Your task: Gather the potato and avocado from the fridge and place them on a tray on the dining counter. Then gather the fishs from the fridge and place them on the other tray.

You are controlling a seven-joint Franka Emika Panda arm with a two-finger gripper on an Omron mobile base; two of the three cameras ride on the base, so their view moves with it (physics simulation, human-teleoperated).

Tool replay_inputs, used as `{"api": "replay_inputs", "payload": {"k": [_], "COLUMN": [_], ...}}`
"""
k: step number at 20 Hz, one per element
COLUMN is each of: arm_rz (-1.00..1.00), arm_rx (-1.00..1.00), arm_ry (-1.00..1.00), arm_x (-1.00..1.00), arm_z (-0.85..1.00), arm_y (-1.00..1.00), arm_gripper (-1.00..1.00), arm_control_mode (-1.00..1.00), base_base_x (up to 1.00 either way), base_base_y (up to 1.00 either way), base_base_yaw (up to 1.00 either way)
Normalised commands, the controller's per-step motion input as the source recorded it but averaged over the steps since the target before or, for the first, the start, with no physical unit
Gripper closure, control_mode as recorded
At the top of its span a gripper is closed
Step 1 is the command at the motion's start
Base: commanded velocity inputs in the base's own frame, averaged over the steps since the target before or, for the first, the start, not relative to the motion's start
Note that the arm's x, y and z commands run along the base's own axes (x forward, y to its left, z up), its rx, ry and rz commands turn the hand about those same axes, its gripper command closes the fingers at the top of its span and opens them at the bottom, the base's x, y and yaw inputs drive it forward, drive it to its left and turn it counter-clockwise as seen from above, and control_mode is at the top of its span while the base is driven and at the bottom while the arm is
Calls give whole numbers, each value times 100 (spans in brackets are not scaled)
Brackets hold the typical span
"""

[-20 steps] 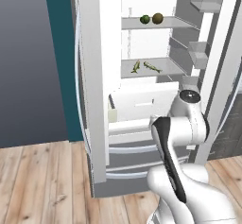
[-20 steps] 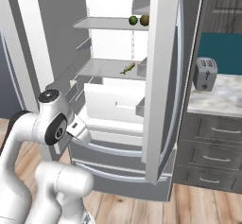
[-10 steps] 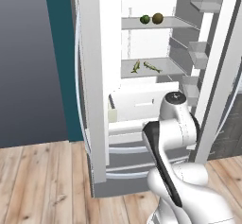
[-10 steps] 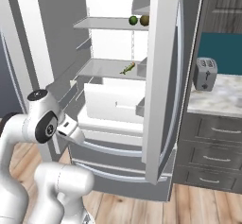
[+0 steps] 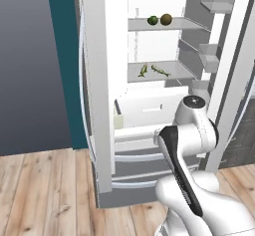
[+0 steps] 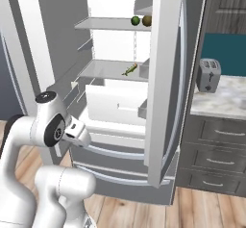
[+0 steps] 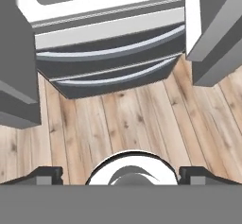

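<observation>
Fingers (image 7: 47,175) spread wide, empty, fridge (image 5: 149,105) open, unlabelled

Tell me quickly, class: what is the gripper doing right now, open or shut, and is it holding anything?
Gripper: open, fingers spread wide apart, holding nothing; it looks down at the wood floor before the fridge.

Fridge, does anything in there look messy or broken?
Nothing stands out. The fridge has both doors open. The avocado and the potato sit side by side on the upper shelf, and the fishs lie on the shelf below.
</observation>
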Motion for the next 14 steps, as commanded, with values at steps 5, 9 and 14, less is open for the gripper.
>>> {"api": "replay_inputs", "payload": {"k": [5,9,14], "arm_rz": [11,5,0], "arm_rx": [0,0,0], "arm_ry": [0,0,0], "arm_x": [-1,0,0], "arm_z": [-3,-2,0], "arm_y": [0,0,0], "arm_gripper": [-100,-100,-100], "arm_control_mode": [-100,100,100], "base_base_x": [0,0,9], "base_base_y": [0,0,0], "base_base_yaw": [0,4,1]}}
